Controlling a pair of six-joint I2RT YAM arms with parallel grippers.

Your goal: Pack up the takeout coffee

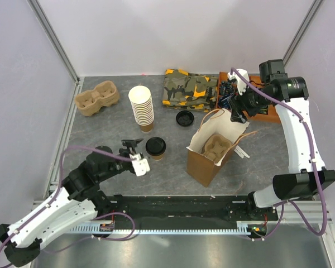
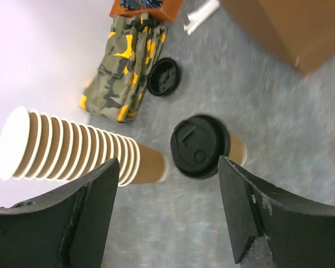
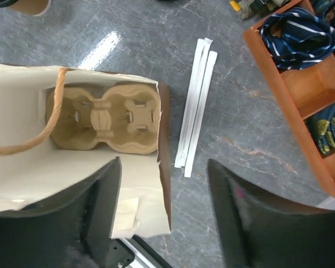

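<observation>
Top external view: takeout coffee [image 1: 156, 147] stands upright on the worktop [image 1: 100, 134], lid on, just in front of the stack of lidless cups [image 1: 141, 106] and left of the brown paper bag [image 1: 204, 164], touching neither; left pincer [image 1: 132, 147] just beside the cup, jaws wide, nothing held; left wrist view shows the cup ahead of the gap; right pincer [image 1: 233, 117] hangs over the bag's far edge, jaws parted, empty; cardboard cup carrier [image 1: 218, 146] sits inside the bag.

Lidded coffee cup [image 1: 156, 147] beside left pincer [image 1: 132, 147]
</observation>
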